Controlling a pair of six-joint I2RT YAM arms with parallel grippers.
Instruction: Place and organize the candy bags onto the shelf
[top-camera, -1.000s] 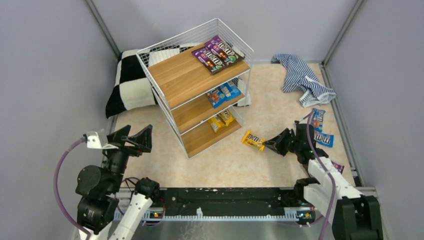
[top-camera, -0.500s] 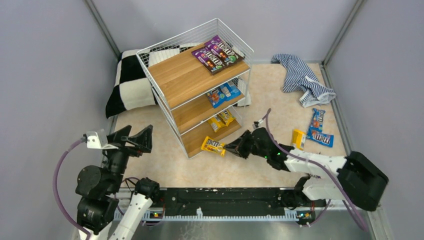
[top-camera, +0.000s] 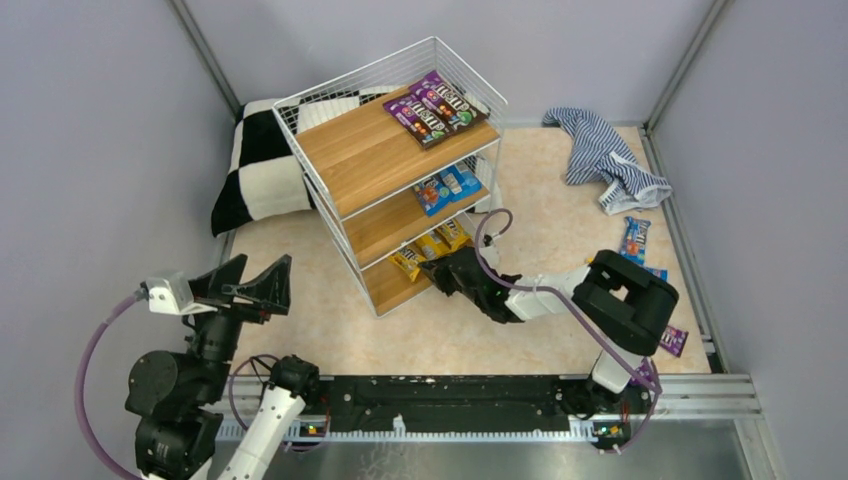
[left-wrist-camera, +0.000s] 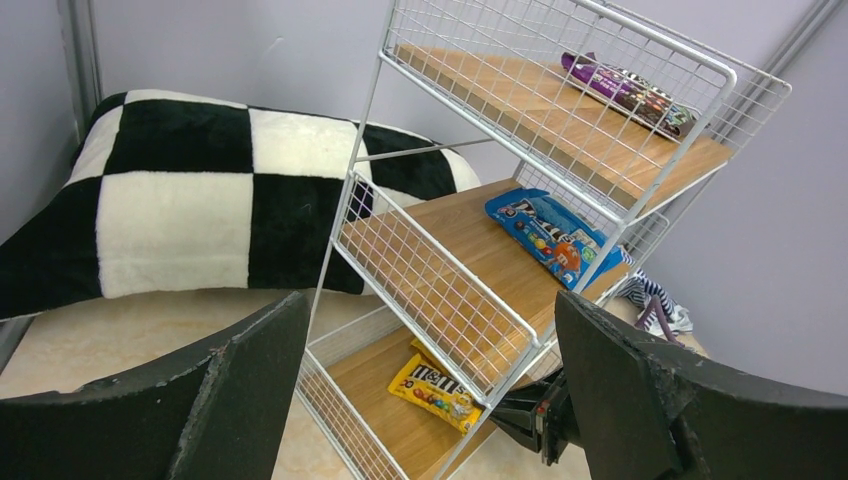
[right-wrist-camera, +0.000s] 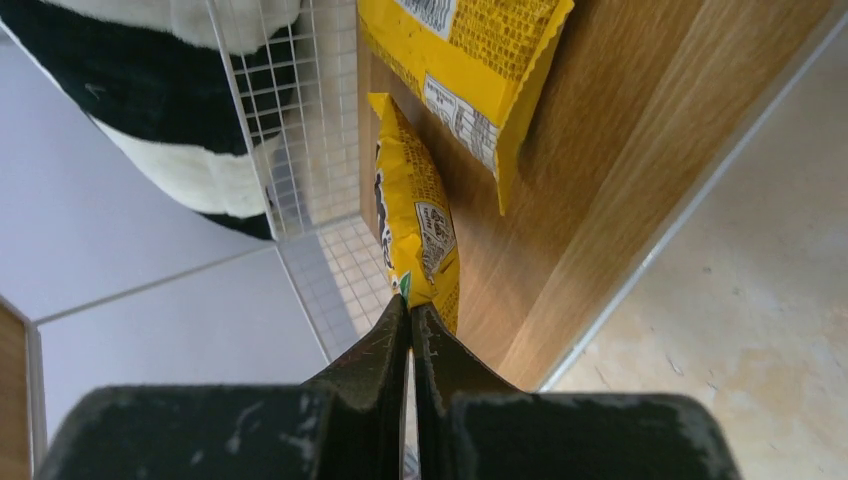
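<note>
Pinching yellow candy bag (right-wrist-camera: 415, 215) by its near end in right gripper (right-wrist-camera: 410, 305), on edge over bottom board of shelf (top-camera: 365, 150), with long axis straight ahead of jaws into shelf, and left gripper (left-wrist-camera: 430, 310) spread, empty, farther from shelf.

You get the top view from above and behind the arm bases, looking down over the whole counter (top-camera: 560, 230) and the shelf (top-camera: 360, 150). The left wrist view sits high, looking between the left fingers (left-wrist-camera: 250, 390) at the shelf (a little way off). The right wrist view is close up on the bottom board, the right fingers (right-wrist-camera: 375, 360) at a yellow bag (right-wrist-camera: 415, 220). All three views share that tier.
</note>
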